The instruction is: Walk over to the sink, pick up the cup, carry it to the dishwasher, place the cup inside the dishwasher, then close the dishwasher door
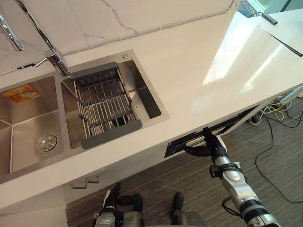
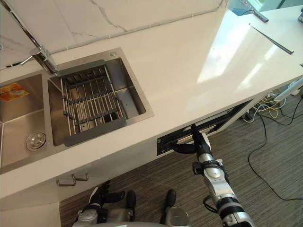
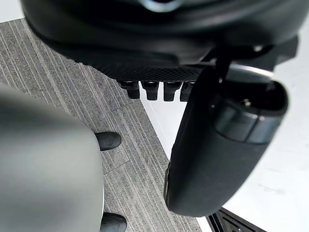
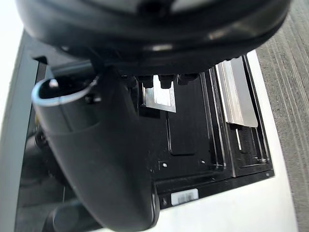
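The dishwasher door (image 4: 193,145) sits under the tabletop (image 1: 199,61), to the right of the sink (image 1: 28,118). It is open just a crack. The right hand (image 1: 208,148) is at the door's top edge with loose fingers, and it grasps nothing. The left hand (image 1: 110,201) hangs low, loose too. A wire rack (image 1: 106,101) lies across the sink. I cannot tell where the cup is.

Right robot hand (image 1: 209,149) reached forward, fingers straight, thumb spread sideways, left robot hand (image 1: 111,201) hanging low, fingers relaxed
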